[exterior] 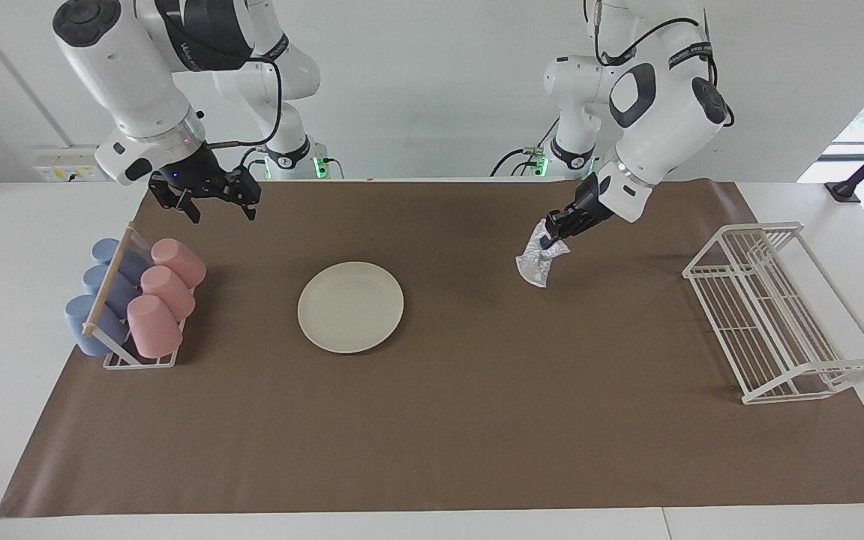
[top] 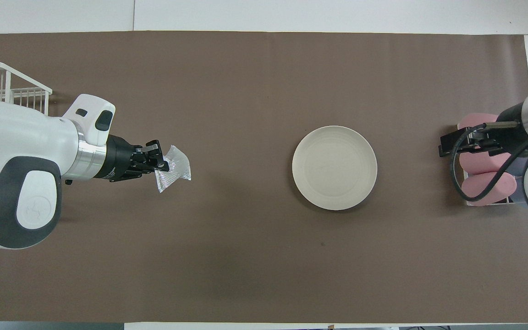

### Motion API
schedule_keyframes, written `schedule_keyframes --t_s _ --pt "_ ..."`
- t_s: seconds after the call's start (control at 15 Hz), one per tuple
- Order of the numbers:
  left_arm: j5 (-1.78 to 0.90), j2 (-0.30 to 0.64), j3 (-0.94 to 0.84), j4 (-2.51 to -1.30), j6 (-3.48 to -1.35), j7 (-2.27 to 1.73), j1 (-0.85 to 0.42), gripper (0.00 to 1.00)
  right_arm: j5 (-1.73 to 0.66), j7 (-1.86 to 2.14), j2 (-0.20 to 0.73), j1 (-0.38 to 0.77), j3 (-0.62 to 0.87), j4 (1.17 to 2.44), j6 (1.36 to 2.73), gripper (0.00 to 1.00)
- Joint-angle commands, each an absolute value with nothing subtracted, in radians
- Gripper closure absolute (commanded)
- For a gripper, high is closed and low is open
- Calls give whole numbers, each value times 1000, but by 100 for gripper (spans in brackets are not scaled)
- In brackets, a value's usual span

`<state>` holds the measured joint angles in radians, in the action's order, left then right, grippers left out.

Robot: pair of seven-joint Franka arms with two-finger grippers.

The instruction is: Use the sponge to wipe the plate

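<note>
The cream-white plate point(exterior: 350, 307) point(top: 334, 167) lies flat on the brown mat, bare, with nothing over it. My left gripper point(exterior: 554, 234) point(top: 159, 161) is shut on the silvery, wrinkly sponge point(exterior: 539, 261) point(top: 175, 168). The sponge hangs from it low over the mat, between the plate and the wire rack, well apart from the plate. My right gripper point(exterior: 222, 210) point(top: 447, 144) is open and holds nothing. It is raised over the cup rack's side of the mat.
A small rack point(exterior: 139, 358) holds several pink point(exterior: 153, 325) point(top: 488, 190) and blue cups point(exterior: 87, 322) at the right arm's end. A white wire rack point(exterior: 777, 315) point(top: 2, 87) stands at the left arm's end. The brown mat point(exterior: 477, 435) covers the table.
</note>
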<state>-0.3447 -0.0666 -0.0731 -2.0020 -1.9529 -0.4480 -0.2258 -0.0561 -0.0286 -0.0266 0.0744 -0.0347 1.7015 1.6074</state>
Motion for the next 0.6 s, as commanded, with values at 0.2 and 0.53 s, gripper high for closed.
schedule_keyframes --t_s 0.2,0.53 --pt "52 40 -77 -1812 -1711 -485 -233 100 -31 38 -18 69 -78 1690 1575 0" --pt "384 92 -86 -1741 -1508 -500 -264 100 -29 115 -18 58 -118 1686 1565 0"
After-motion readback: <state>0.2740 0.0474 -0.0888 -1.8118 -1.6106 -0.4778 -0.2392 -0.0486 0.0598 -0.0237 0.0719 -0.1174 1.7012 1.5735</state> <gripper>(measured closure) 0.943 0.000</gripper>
